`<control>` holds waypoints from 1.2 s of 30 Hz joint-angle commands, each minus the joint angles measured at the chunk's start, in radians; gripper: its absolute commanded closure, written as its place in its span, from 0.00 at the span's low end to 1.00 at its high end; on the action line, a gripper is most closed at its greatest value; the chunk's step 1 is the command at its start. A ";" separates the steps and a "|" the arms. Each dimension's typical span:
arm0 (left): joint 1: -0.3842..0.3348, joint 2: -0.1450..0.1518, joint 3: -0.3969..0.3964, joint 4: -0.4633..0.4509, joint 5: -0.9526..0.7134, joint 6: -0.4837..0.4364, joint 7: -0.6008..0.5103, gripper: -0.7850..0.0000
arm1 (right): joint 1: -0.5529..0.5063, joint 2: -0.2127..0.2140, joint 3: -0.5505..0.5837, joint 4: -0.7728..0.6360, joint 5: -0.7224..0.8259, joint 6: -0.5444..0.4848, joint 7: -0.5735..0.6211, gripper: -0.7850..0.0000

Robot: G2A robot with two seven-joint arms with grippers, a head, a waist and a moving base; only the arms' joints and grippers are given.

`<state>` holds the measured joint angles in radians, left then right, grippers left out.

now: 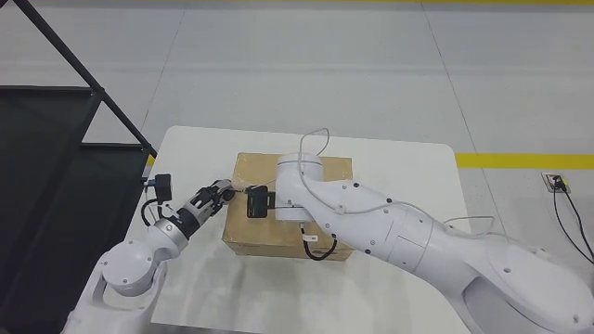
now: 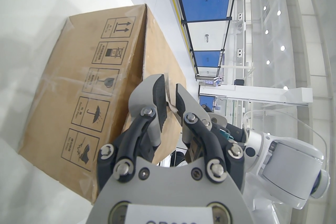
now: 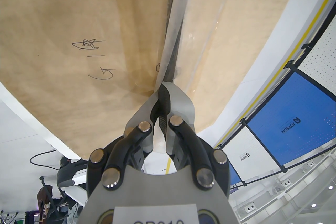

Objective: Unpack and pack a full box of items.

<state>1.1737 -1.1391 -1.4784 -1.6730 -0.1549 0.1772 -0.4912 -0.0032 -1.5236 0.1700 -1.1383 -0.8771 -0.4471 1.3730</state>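
Right gripper (image 3: 164, 89) has its fingers pressed together, tips at the centre seam of the cardboard box (image 3: 65, 12), pinching the pale edge of one top flap (image 3: 173, 33); a dark slit runs beside that edge. Left gripper (image 2: 170, 87) sits at the box's left top edge with its fingers (image 2: 160, 96) a little apart, and a frayed scrap of cardboard (image 2: 172, 105) lies in the narrow gap, touching one pad.

Brown and glossy with clear tape, the box carries a column of handling symbols (image 2: 101, 78) down one side and pen scribbles (image 3: 88, 44) on top. It stands about mid-table on the white table (image 1: 399, 167), with bare surface on every side, more of it to the right. A black frame (image 1: 111, 111) stands just off the table's left corner.
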 commanded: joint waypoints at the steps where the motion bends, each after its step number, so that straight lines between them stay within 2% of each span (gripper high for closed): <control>1: 0.000 0.000 -0.003 0.001 -0.001 -0.001 0.002 0.84 | 0.001 -0.001 0.000 0.003 -0.001 -0.002 -0.002 1.00; 15: 0.012 0.006 -0.054 -0.007 -0.014 0.000 0.021 0.83 | 0.003 -0.009 0.000 0.016 -0.007 -0.011 -0.011 1.00; 28: 0.036 0.012 -0.118 -0.104 -0.041 -0.012 0.052 0.85 | -0.001 -0.011 0.000 0.012 -0.019 -0.017 -0.017 1.00; 36: 0.020 0.010 -0.047 -0.095 -0.020 0.002 -0.001 0.86 | -0.004 -0.011 0.000 0.009 -0.021 -0.018 -0.018 1.00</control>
<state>1.1991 -1.1286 -1.5372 -1.7733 -0.1786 0.1780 -0.4865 -0.0069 -1.5341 0.1700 -1.1282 -0.8974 -0.4647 1.3555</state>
